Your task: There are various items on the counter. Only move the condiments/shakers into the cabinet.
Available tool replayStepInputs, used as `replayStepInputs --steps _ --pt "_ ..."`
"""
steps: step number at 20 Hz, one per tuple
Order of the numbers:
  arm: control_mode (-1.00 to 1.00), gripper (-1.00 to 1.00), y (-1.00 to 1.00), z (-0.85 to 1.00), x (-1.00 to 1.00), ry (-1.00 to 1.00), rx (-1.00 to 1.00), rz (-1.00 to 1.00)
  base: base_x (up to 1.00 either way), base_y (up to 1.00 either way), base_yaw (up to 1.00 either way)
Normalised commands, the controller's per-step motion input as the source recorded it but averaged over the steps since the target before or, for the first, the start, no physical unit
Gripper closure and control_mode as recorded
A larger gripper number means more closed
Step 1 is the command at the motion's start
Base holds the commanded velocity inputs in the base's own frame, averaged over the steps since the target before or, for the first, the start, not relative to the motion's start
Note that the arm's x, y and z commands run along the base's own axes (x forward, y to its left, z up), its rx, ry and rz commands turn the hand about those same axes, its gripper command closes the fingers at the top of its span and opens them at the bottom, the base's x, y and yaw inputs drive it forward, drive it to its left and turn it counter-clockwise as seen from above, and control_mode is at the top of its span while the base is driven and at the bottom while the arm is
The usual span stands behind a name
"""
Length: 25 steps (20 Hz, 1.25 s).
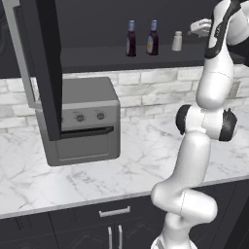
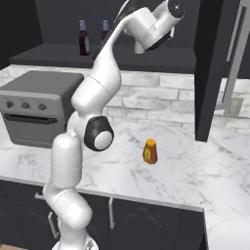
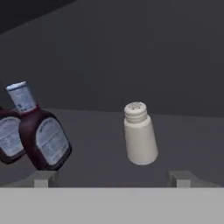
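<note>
grey toaster oven point(image 1: 82, 121) on marble, brick backsplash point(image 2: 161, 100) behind.

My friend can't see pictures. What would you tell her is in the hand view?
A small pale shaker stands on a dark cabinet shelf, free between the open jaws. Two dark sauce bottles with pale caps and labels stand to its left.

Dark bottles point(image 1: 131, 39) point(image 1: 152, 38): 2
Pale shaker point(image 1: 177, 41): 1
Orange rounded thing point(image 2: 150, 151): 1
Toaster oven point(image 1: 82, 121): 1
Cabinet point(image 1: 146, 56): 1
</note>
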Motion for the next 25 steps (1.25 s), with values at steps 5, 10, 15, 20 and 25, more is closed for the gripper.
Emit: replayStepInputs --steps 5,10,15,20,25 --pt "-1.0 -1.0 0.0 -0.51 -1.0 -0.1 -0.01 0.0 0.0 0.0 0.0" --pt "-1.0 -1.0 0.0 -0.88 -1.0 -0.03 -0.04 -0.01 0.0 0.0 0.0" --pt "-1.0 -1.0 0.33 -1.0 -1.0 0.0 -0.15 -0.01 0.0 0.0 0.0" --pt "-1.0 -1.0 0.62 -1.0 -1.0 0.06 -0.21 0.0 0.0 0.0 0.0" --pt "-1.0 -1.0 0.12 -0.54 -0.8 0.01 0.0 -0.04 0.0 0.0 0.0"
